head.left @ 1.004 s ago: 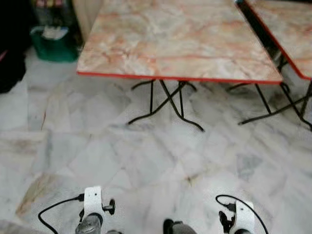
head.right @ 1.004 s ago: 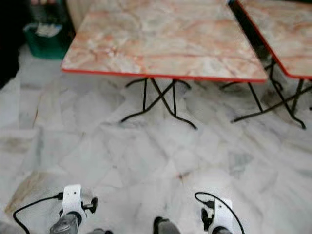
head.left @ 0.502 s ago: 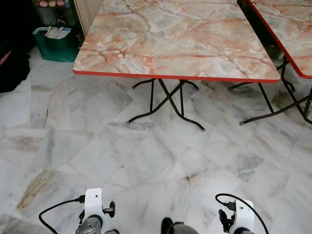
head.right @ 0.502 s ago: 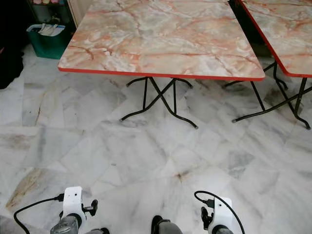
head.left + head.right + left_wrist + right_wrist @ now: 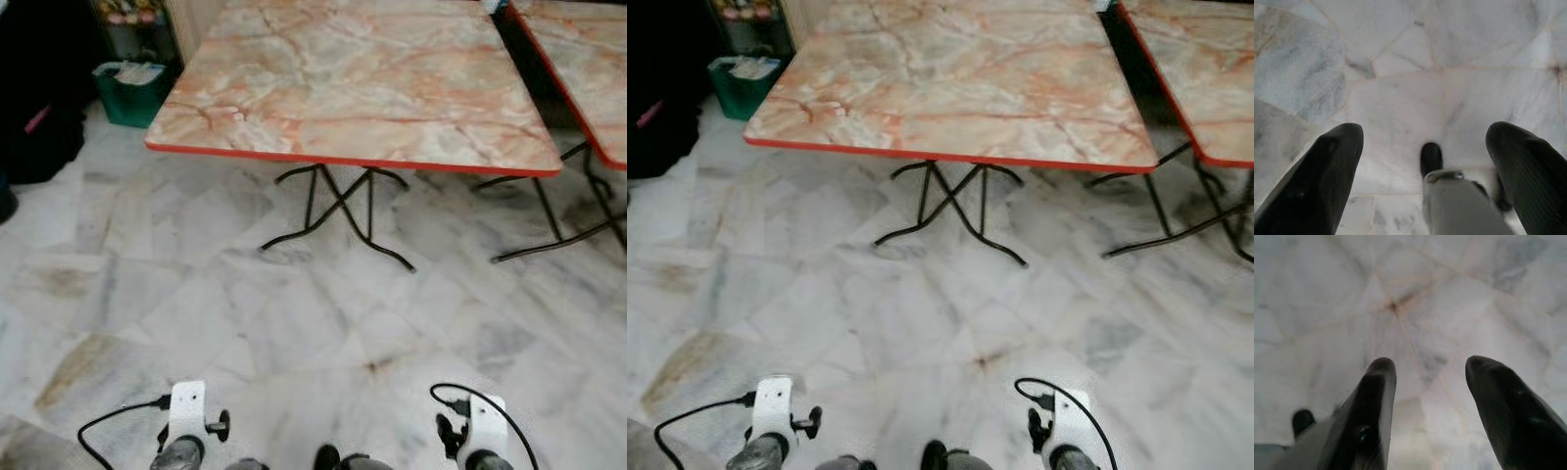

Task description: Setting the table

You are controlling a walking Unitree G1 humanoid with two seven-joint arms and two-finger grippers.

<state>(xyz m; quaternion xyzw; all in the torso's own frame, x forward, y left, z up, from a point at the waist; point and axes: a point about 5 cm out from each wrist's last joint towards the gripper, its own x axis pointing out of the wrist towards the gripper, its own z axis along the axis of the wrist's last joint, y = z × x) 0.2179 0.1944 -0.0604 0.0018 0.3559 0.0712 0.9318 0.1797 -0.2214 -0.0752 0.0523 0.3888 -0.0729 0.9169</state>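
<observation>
A pink marble-patterned table (image 5: 353, 78) with a red edge and black folding legs stands ahead of me, its top bare. A second table of the same kind (image 5: 588, 59) stands to its right. Both my arms hang low at the bottom of the eye views, left wrist (image 5: 186, 431) and right wrist (image 5: 480, 436). My left gripper (image 5: 1425, 161) is open over the marble floor, nothing between its fingers. My right gripper (image 5: 1430, 396) is open as well, pointing down at the floor. My own leg and foot (image 5: 1431, 156) show between the left fingers.
A green bin (image 5: 132, 88) with papers stands at the far left by the table's corner. A dark mass (image 5: 39, 127) lies left of it. White marble floor (image 5: 294, 313) stretches between me and the tables. A narrow gap (image 5: 534, 78) separates the two tables.
The whole picture has shifted a little rightward and is slightly blurred, so the camera moved. The arms hang as before.
</observation>
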